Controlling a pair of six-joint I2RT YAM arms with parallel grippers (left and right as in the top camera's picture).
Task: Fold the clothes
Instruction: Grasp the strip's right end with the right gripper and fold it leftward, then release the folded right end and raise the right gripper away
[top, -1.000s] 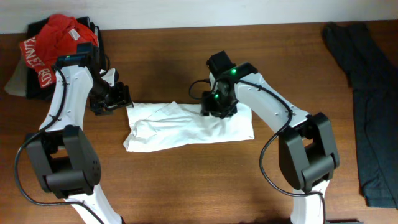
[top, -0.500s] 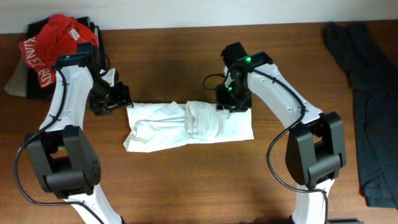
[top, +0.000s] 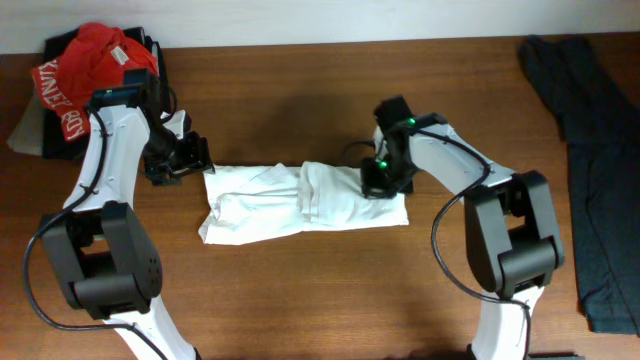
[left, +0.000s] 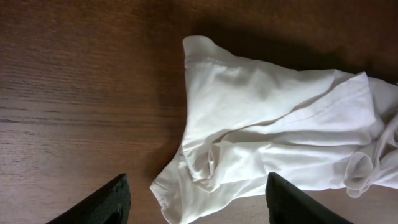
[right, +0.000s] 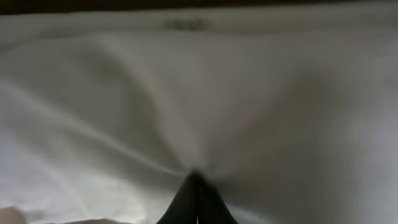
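The clothes, a white T-shirt (top: 270, 205), lie crumpled in a wide band on the wooden table, with a bunched fold near the middle. My right gripper (top: 378, 180) is down on the shirt's upper right part. In the right wrist view its jaws (right: 196, 177) are pressed together, and creases in the white cloth (right: 124, 93) run into the tips. My left gripper (top: 188, 160) hovers open just past the shirt's left end. In the left wrist view its fingers (left: 198, 190) stand wide apart over the shirt's left corner (left: 267, 137), touching nothing.
A red shirt with white lettering (top: 85, 60) is heaped on dark cloth at the back left corner. A long dark garment (top: 590, 150) lies along the right side. Bare wood (top: 320, 290) stretches in front of the shirt.
My right gripper moved right from the shirt's middle to its right part and shut there, leaving a bunched fold in the middle. The left arm stayed still.
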